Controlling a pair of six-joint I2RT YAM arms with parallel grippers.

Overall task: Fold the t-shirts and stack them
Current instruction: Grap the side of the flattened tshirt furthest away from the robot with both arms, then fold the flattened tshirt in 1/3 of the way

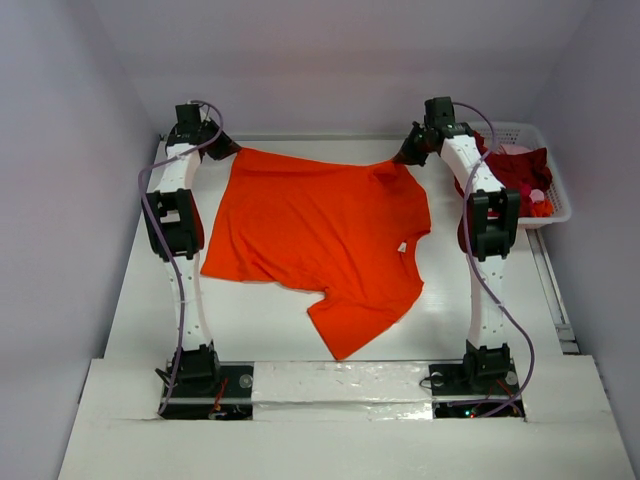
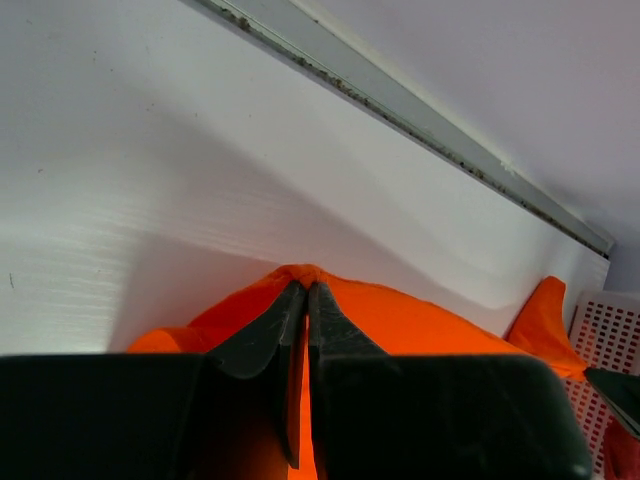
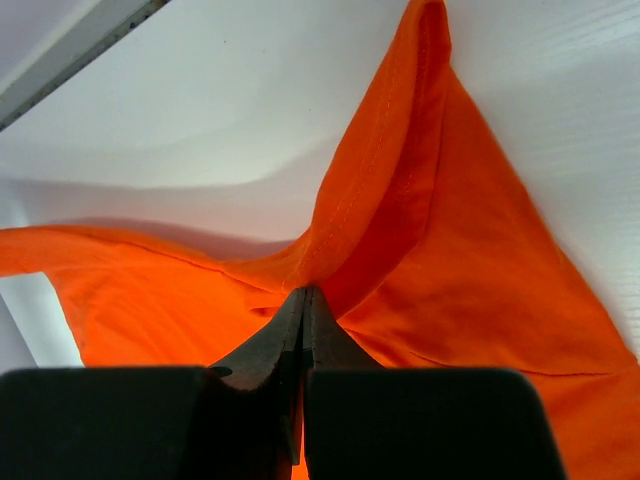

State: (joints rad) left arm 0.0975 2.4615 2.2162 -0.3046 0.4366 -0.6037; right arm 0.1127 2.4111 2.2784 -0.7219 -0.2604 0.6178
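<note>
At the upper right, a white basket (image 1: 562, 195) holds dark red shirts (image 1: 518, 172) and 1 pinkish one (image 1: 516, 150), while the orange shirt (image 1: 320, 225) lies spread mid-frame on the table (image 1: 260, 330), lengthwise left to right, neck rightward, its white tag (image 1: 401, 246) unreadable, its 2 upper corners clamped by the left gripper (image 1: 228, 150) and right gripper (image 1: 403, 157).

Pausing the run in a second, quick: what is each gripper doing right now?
Left gripper: jaws shut on the orange t-shirt.
Right gripper: jaws shut on the same orange t-shirt.
</note>
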